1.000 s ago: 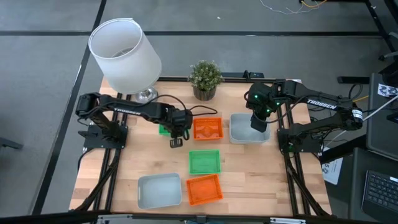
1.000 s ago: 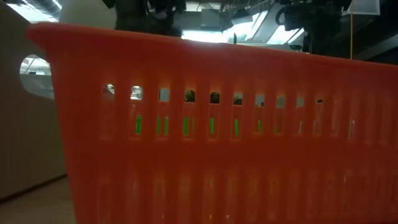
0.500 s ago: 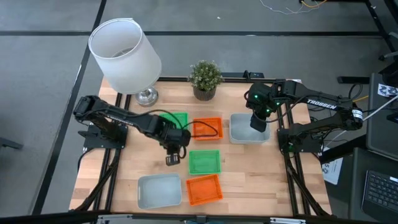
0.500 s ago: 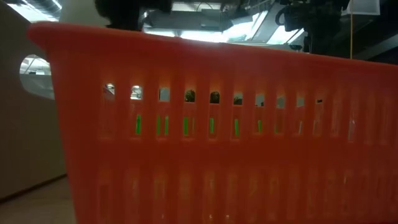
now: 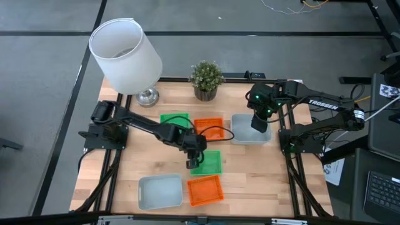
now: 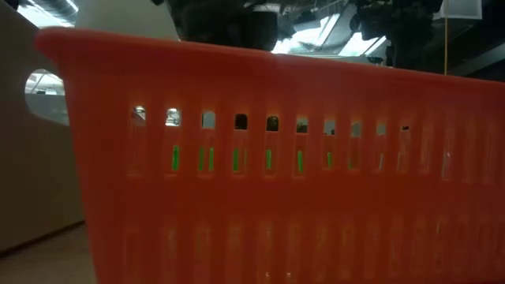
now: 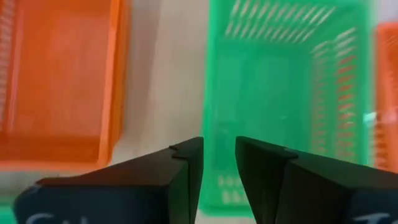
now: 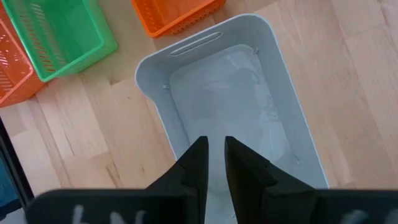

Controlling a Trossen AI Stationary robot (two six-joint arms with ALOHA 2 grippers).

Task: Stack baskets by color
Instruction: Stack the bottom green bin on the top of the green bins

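Several baskets lie on the wooden table. A green basket (image 5: 175, 119), an orange one (image 5: 209, 128) and a pale grey one (image 5: 250, 131) form the far row. A second green basket (image 5: 209, 162) sits mid-table. A grey basket (image 5: 160, 190) and an orange one (image 5: 205, 189) stand near the front edge. My left gripper (image 5: 192, 164) hangs over the mid-table green basket's left rim (image 7: 214, 124), fingers a little apart. My right gripper (image 8: 214, 155) hovers over the far grey basket (image 8: 236, 106), fingers narrowly apart with nothing between them.
A white lampshade (image 5: 125, 53) on a metal foot and a small potted plant (image 5: 206, 78) stand at the table's far edge. The near orange basket's slotted wall (image 6: 276, 173) fills the low view. Bare wood lies left of the mid-table green basket.
My left gripper has swung from beside the far green and orange baskets toward the table's near and right side, sinking slightly. It now stands over the mid-table green basket's left rim. The far green basket, earlier mostly under the arm, now shows mostly, its near part still under the arm.
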